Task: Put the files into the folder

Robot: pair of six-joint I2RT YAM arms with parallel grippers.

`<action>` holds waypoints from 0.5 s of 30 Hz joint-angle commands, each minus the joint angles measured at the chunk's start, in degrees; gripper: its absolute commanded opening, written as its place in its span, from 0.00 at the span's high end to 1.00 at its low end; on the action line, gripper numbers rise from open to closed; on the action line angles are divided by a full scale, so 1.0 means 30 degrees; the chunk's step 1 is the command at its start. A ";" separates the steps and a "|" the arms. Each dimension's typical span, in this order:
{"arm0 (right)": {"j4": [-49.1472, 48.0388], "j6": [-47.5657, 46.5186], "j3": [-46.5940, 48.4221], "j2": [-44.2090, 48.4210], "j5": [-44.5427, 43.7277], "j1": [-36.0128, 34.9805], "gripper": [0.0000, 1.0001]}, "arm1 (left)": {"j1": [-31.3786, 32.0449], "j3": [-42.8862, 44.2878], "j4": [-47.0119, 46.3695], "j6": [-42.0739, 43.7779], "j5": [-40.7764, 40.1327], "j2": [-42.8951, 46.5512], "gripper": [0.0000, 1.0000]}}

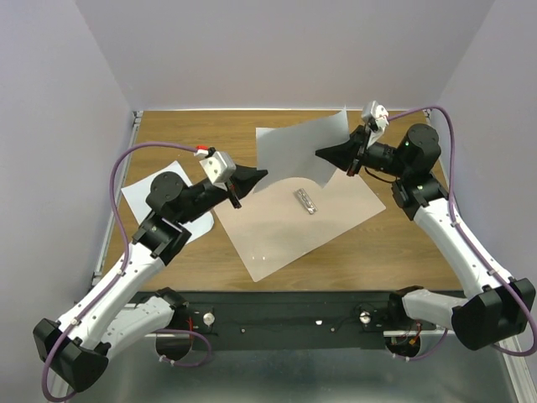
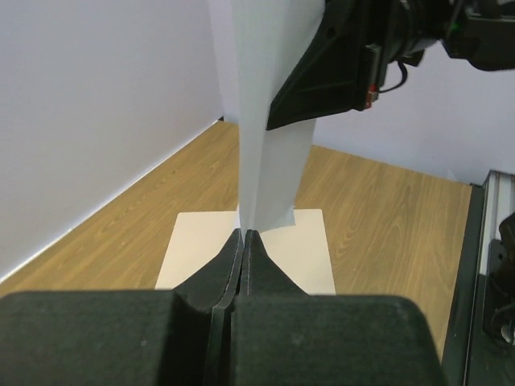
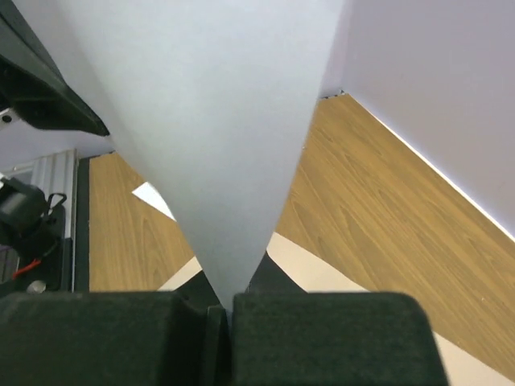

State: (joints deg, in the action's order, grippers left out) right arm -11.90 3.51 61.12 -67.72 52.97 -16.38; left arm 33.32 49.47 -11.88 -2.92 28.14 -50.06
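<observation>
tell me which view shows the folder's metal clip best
The top external view: the metal clip lies uncovered on the open folder, near the held-up white sheet. Neither wrist view shows the clip. In both, the white sheet pinched in shut jaws fills the middle, with only bits of pale folder face beyond.

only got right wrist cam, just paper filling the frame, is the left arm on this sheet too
Observer: Yes, the left fingers are shut on the held sheet's near-left corner, across from the right fingers.
Operator: where's the folder
Observer: The folder lies open on the table under the sheet, with its metal clip near the middle.
Operator: and the other file
Observer: The second sheet lies flat at the table's left, outside the folder, partly hidden by the left arm.
</observation>
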 commanded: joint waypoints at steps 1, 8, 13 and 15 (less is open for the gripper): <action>-0.0105 0.1523 -0.0072 0.0309 -0.2686 0.0129 0.99 | -0.0062 -0.0902 -0.0434 -0.2595 -0.3371 0.0047 1.00; 0.1618 0.3899 0.0485 -0.1008 -0.1515 0.0129 0.99 | -0.0062 -0.1403 0.1551 -0.6107 -0.6795 -0.0246 0.72; 0.6743 0.2525 0.0631 -0.1653 -0.3145 0.0129 0.99 | -0.0091 -0.1812 0.5444 -0.9042 -1.2187 0.0162 0.02; 0.8381 0.1998 0.0340 -0.1917 -0.3825 0.0129 0.99 | -0.0091 -0.2017 0.6329 -0.9718 -1.3155 0.0339 0.02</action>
State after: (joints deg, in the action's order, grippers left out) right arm -0.56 11.86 61.34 -72.10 47.35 -16.38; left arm 33.32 45.12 -3.64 -23.40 2.70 -50.63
